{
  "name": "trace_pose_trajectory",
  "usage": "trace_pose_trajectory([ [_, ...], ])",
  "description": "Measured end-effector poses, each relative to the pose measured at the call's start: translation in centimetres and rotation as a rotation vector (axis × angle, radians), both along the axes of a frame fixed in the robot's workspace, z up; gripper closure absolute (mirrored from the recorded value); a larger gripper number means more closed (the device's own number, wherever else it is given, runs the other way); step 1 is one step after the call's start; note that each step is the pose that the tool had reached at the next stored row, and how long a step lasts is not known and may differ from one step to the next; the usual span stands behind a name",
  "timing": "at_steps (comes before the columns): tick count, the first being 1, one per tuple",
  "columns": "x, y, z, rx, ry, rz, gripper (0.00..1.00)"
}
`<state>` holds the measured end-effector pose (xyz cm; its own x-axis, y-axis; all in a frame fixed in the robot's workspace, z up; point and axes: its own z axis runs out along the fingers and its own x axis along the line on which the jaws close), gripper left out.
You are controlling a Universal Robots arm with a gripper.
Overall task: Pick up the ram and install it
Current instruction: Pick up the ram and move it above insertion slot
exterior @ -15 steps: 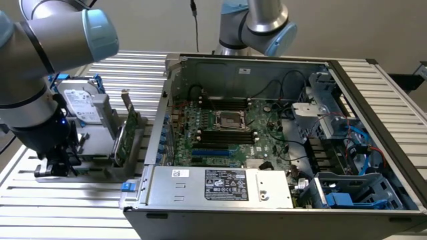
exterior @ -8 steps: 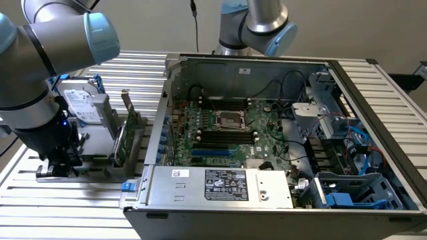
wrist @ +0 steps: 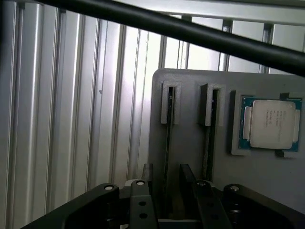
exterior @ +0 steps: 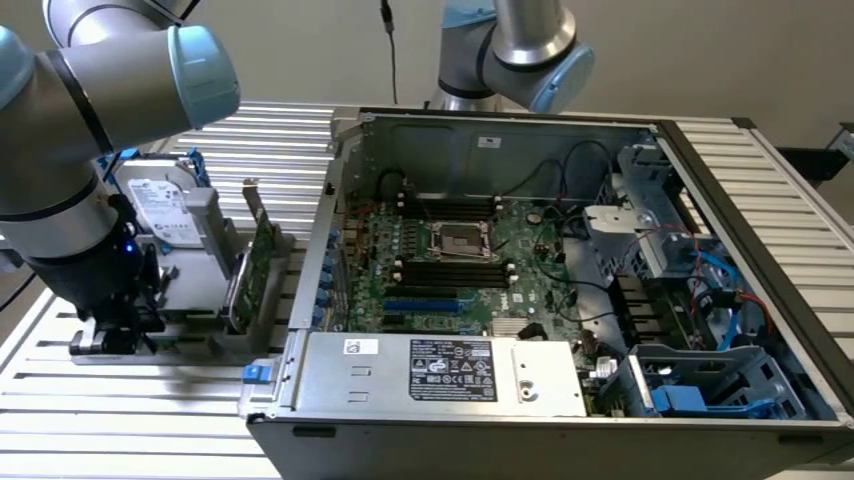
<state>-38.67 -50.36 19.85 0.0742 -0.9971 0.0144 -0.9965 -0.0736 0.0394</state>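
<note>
**Tabletop** (exterior: 134, 420): silver metal, built of long parallel ribbed slats with dark grooves between them. It spans the exterior view from its left edge to its right and reaches back to the wall.

**Slats** (wrist: 71, 119), seen close in the wrist view: pale grey, brushed finish, streaked with soft lengthwise reflections.

**Wall** (exterior: 307, 50): plain, matt, off-white to beige, standing directly behind the tabletop.

**Cable** (exterior: 392, 70): thin, black, hanging straight down in front of the wall toward the tabletop's far edge.

**Dark fixture** (exterior: 838, 150): black, boxy, at the exterior view's right edge beyond the tabletop. Its kind cannot be told.

**Light**: even and diffuse, with a mild sheen on the slat ridges and faint, soft-edged shadows.
</note>
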Motion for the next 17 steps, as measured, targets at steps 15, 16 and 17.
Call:
trace_pose_trajectory([
  [15, 0.00, 0.00, -0.03, 0.0000, 0.0000, -0.002, 0.82],
  [16, 0.00, 0.00, -0.03, 0.0000, 0.0001, -0.002, 0.84],
  [17, 0.00, 0.00, -0.03, -0.0001, 0.0001, -0.003, 0.84],
])
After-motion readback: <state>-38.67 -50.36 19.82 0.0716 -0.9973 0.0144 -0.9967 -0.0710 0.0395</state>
